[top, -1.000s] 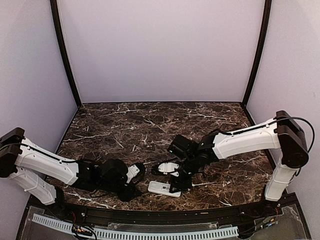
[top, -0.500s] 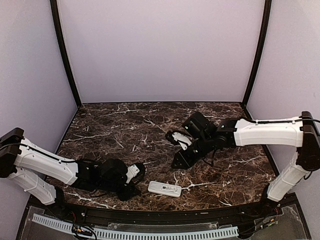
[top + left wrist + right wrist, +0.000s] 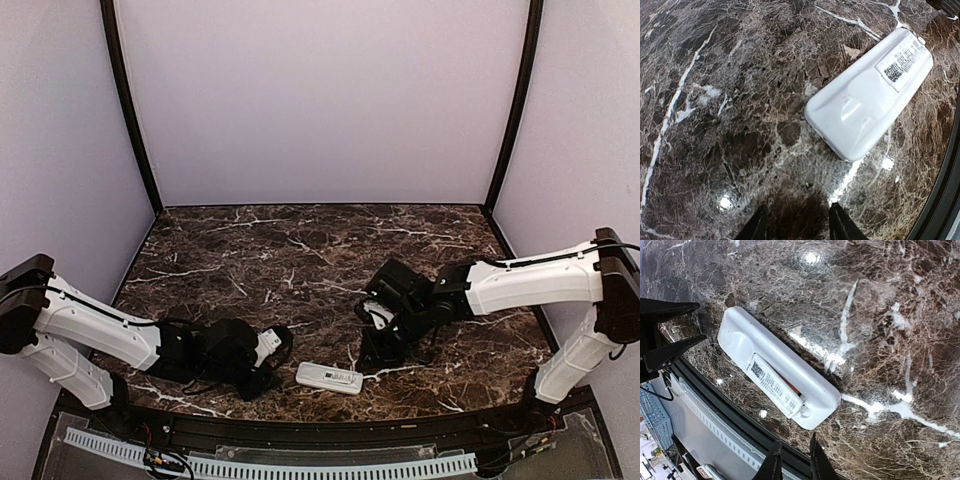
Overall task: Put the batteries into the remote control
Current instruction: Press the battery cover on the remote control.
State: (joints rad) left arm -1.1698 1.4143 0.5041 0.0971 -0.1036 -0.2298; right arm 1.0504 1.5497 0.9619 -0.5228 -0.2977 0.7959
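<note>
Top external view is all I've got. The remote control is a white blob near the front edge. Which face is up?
Observer: The back. The left wrist view shows the remote control lying flat with its plain side up and a printed label at one end. No buttons show.
Operator: Is the battery cover seated?
Observer: I can't confirm that. The right wrist view shows a thin orange line along one edge of the cover panel, so there may be a slight gap.
Operator: Is either gripper holding anything?
Observer: No. The left gripper is open and the right gripper is narrowly open. Both are empty and clear of the remote.
</note>
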